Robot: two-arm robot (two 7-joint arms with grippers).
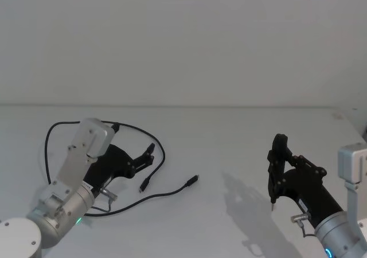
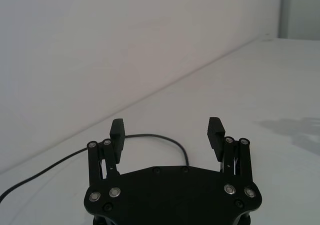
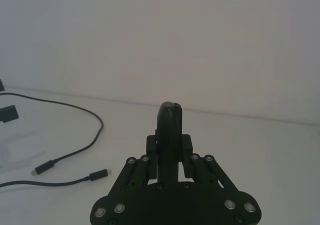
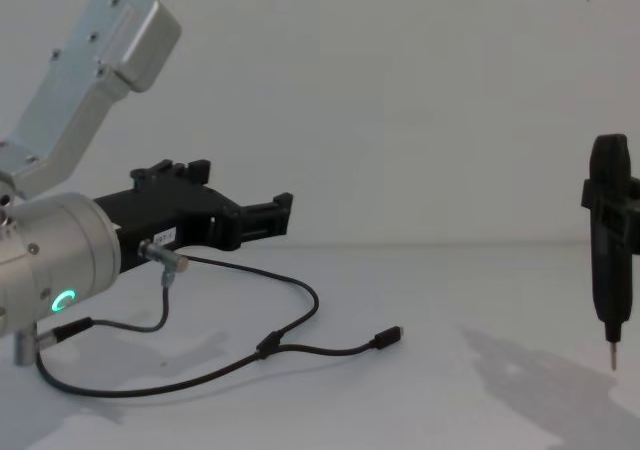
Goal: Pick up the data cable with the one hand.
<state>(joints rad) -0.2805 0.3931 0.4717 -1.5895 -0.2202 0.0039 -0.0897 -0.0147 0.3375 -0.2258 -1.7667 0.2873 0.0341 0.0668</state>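
Although the left end effector [image 1: 146, 157] hangs low over the worktop [image 1: 241, 132] with its two fingers [image 2: 117, 130] spread wide and nothing between them, no grasp is made yet. In the chest view the open jaws sit clear above the surface, apart from the data cable [image 4: 330, 350], which lies slack on the worktop below and just ahead of them. Its loop curves past the fingertips, while its two plug ends rest nearer the middle of the worktop. By this evidence the approach appears largely done; lowering onto a strand, closing and lifting are left. The right end effector [image 1: 279, 146], fingers closed on a black tool, is parked well apart at the right.
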